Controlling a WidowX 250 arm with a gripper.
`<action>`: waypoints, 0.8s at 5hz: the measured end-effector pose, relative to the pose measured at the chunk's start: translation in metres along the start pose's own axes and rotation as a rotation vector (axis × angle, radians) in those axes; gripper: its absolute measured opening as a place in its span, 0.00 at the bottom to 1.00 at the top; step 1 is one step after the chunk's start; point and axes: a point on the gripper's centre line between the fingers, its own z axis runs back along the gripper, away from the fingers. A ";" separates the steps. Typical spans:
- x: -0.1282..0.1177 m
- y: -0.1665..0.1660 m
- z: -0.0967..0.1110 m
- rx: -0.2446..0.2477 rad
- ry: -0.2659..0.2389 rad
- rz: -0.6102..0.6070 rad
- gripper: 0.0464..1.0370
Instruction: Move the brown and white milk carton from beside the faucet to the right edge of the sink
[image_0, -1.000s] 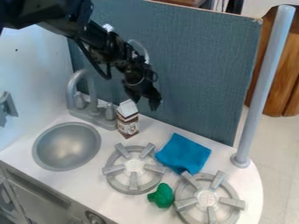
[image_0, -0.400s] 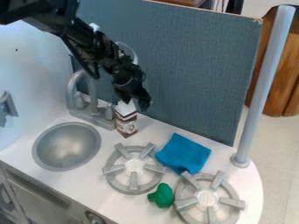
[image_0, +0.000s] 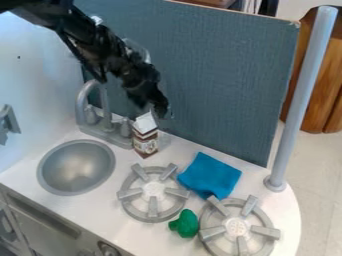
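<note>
Above the back edge of the counter, the black gripper (image_0: 152, 108) hangs from the upper left, open with nothing between its fingers. Its tips are just over the white top of a brown-and-white carton (image_0: 145, 141), which stands upright to the right of the faucet. Whether they touch the carton top I cannot tell. A blue cloth (image_0: 210, 175) lies folded between and behind the two burners. The green toy piece (image_0: 185, 223) sits at the front, between the burners.
On the left are a round sink (image_0: 76, 167) and a grey faucet (image_0: 105, 116). Two grey burners, the left (image_0: 153, 216) and the right (image_0: 238, 201), are on the counter. A blue-grey panel (image_0: 214, 85) rises behind, with a grey pole (image_0: 300, 100) at the right.
The gripper has moved left and slightly up, from the right of the carton top to just over it. Cloth and green piece have kept their places.
</note>
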 end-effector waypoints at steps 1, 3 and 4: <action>-0.002 0.003 0.005 -0.034 -0.011 0.025 0.96; 0.015 0.017 0.013 0.017 -0.020 0.022 0.96; 0.011 0.026 0.009 0.061 0.013 -0.007 0.96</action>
